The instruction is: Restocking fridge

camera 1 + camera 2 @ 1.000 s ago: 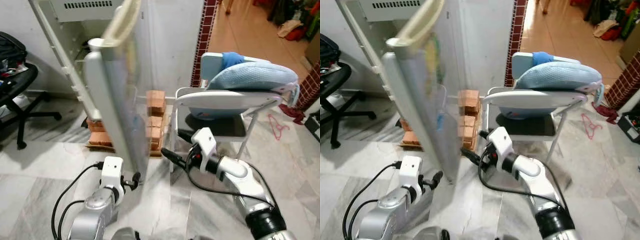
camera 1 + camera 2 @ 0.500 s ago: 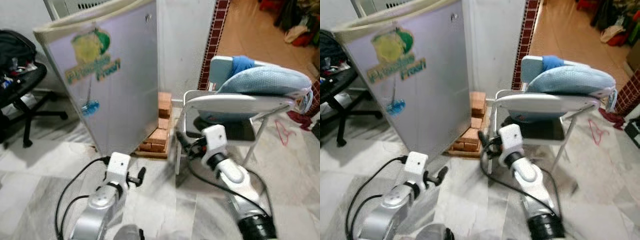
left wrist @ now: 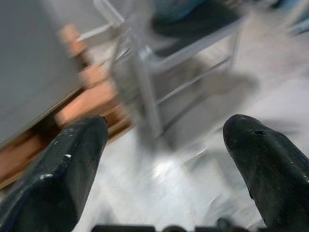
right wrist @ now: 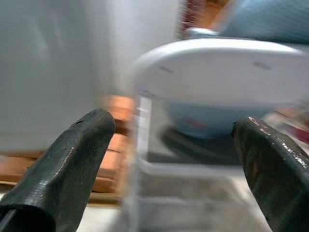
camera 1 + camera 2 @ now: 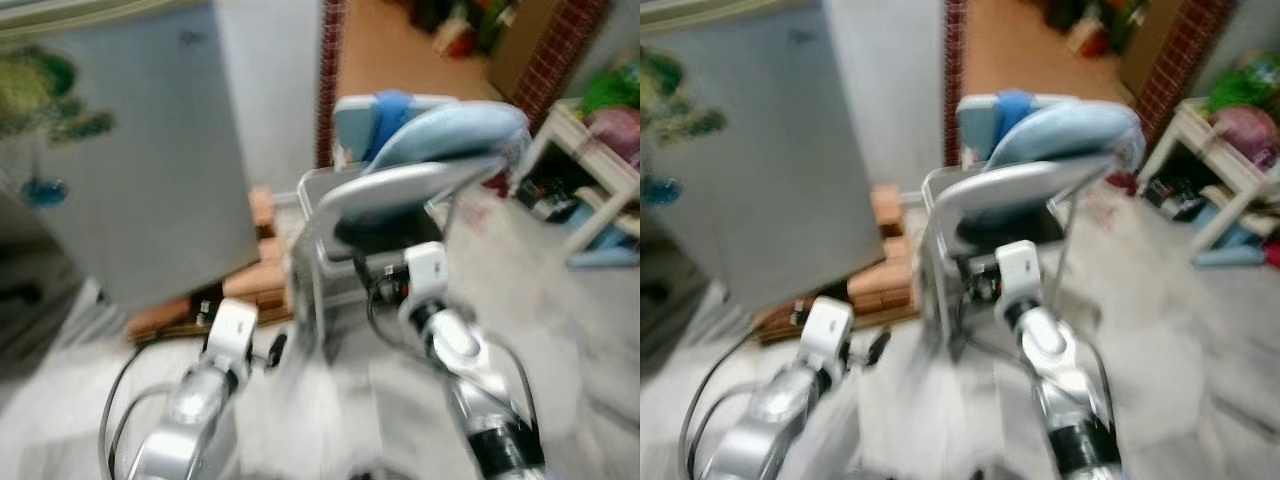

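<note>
The fridge (image 5: 120, 170) stands ahead of the left claw (image 3: 164, 159) and a little to its outer side, with its grey door shut and a green sticker (image 5: 45, 85) on it. It rests on bricks (image 5: 235, 290), which lie near the floor just in front of this claw. Both claws are spread wide and hold nothing. The right claw (image 4: 169, 159) points at the chair (image 5: 1010, 190), which is directly ahead of it and carries a blue cushion (image 5: 1065, 125).

I judge the door stiff and rather heavy, with a smooth, slippery face; the best hold is probably its free edge, but I cannot see a handle.

The head views are blurred, yet they show part of the fridge and a white surface (image 5: 590, 160) far beyond the right claw. The left wrist view shows the chair legs and floor (image 3: 159, 183); the right wrist view shows the chair back from close.
</note>
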`<state>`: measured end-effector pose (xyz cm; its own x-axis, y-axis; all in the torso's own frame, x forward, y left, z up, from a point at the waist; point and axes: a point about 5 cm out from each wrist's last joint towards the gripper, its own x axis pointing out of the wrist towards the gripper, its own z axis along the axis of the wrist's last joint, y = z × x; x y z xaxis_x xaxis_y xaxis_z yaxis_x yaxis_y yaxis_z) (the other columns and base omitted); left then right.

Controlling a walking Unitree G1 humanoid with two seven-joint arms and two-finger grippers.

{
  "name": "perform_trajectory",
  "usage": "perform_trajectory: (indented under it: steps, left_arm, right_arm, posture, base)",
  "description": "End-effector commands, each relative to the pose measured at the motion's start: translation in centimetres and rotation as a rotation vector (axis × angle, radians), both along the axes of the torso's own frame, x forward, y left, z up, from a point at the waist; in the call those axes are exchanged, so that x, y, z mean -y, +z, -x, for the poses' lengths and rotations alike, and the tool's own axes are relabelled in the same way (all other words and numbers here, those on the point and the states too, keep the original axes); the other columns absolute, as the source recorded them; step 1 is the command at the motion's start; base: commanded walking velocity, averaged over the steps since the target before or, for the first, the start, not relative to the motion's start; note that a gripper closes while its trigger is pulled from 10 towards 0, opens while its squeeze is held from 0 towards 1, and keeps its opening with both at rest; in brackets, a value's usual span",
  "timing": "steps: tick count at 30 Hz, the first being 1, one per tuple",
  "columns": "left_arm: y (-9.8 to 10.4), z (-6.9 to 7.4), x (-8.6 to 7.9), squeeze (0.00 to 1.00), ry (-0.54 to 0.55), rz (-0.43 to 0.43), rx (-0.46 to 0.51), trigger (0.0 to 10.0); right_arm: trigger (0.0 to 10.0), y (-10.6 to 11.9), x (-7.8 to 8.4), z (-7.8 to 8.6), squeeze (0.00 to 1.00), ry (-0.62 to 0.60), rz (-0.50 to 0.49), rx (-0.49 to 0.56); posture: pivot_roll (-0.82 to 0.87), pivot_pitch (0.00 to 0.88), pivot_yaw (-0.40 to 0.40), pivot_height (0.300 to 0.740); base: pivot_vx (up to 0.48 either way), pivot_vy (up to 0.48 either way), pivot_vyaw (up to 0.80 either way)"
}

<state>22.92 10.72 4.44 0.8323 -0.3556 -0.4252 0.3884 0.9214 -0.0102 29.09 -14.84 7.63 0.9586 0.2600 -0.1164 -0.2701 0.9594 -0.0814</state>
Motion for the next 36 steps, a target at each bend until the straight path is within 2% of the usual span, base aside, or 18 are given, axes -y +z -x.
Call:
perform_trajectory:
  steps: [1,11,12,22,25,36]
  left_arm:
    - [-0.3,0.1,-0.7,0.0,0.001,-0.028,-0.008,10.0]
    - [0.0,0.3,-0.1,0.0,-0.077,-0.026,0.019,10.0]
    - [0.2,0.4,0.2,0.0,-0.125,-0.008,0.028,10.0]
    - [0.3,0.4,0.5,0.0,-0.137,0.005,0.03,10.0]
    - [0.6,0.3,0.7,0.0,-0.144,0.041,0.029,10.0]
    - [0.7,0.1,0.6,0.0,-0.137,0.043,0.04,10.0]
  right_arm:
    - [10.0,0.2,-0.8,-0.1,0.0,0.006,-0.017,0.009]
    - [10.0,0.4,-0.3,-0.6,0.0,-0.058,-0.018,0.018]
    - [10.0,0.5,-0.1,-0.8,0.0,-0.079,-0.015,0.027]
    - [10.0,0.6,0.6,-1.2,0.0,-0.141,-0.007,0.023]
    - [10.0,0.6,0.7,-1.3,0.0,-0.149,-0.009,0.024]
    - [10.0,0.7,1.2,-1.2,0.0,-0.173,-0.017,0.032]
  posture:
    - [0.06,0.053,0.038,0.74]
    - [0.06,0.045,0.038,0.74]
    - [0.05,0.042,0.037,0.74]
    - [0.05,0.036,0.039,0.74]
    - [0.05,0.034,0.04,0.74]
    - [0.04,0.029,0.037,0.74]
  base:
    - [0.0,0.0,-0.8]
    - [0.0,0.0,-0.8]
    - [0.0,0.0,-0.8]
    - [0.0,0.0,-0.8]
    - [-0.242,0.0,-0.8]
    - [-0.258,0.0,-0.8]
